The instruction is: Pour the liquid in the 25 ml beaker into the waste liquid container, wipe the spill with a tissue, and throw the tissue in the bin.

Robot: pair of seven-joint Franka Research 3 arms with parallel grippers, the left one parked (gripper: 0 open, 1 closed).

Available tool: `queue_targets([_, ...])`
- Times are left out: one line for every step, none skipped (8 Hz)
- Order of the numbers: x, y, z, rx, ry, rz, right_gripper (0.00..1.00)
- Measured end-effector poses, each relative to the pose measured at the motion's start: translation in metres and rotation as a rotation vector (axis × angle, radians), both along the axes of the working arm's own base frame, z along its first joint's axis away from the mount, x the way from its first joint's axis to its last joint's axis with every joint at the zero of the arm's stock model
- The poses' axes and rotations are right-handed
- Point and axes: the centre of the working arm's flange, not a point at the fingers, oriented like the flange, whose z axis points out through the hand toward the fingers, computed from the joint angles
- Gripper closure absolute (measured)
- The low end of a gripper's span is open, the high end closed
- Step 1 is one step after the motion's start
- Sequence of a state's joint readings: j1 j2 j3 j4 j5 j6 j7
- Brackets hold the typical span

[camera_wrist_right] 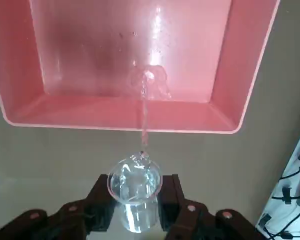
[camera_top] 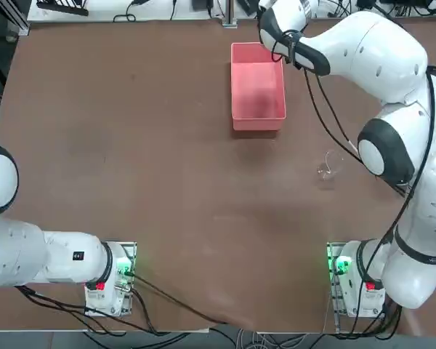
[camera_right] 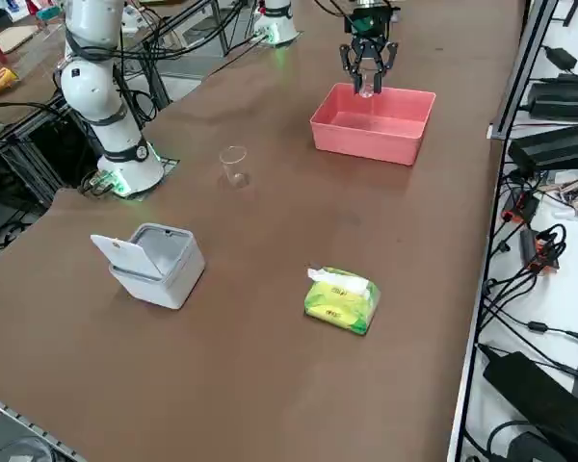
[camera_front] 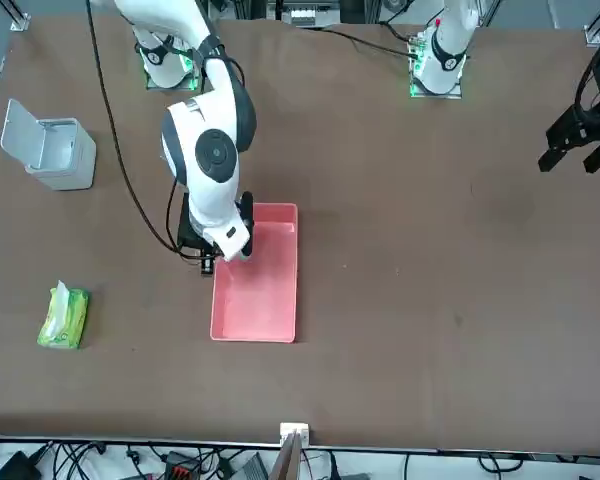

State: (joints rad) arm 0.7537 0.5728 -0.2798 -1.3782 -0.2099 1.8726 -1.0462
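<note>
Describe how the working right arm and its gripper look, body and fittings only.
The right arm has glossy white rounded shells with dark grey joint rings. A black cable runs loosely alongside it. Its base is metal, lit green, with a red part. The right gripper is black, and its fingers look dark brown with small reddish studs.

The box (camera_right: 374, 123) sits far on the worktop (camera_right: 270, 289), the larger beaker (camera_right: 233, 164) nearer and to its left, bin (camera_right: 154, 262) and tissue pack (camera_right: 340, 299) nearest
</note>
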Motion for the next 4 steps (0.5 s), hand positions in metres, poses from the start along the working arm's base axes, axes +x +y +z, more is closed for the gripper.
queue_targets([-0.002,0.005,-0.002,-0.021,-0.01,0.009,0.53])
queue_targets([-0.005,0.011,-0.004,-0.05,-0.032,0.013,0.53])
queue_targets([-0.009,0.018,-0.004,-0.072,-0.048,0.017,0.53])
queue_targets([-0.013,0.024,-0.005,-0.09,-0.058,0.015,0.53])
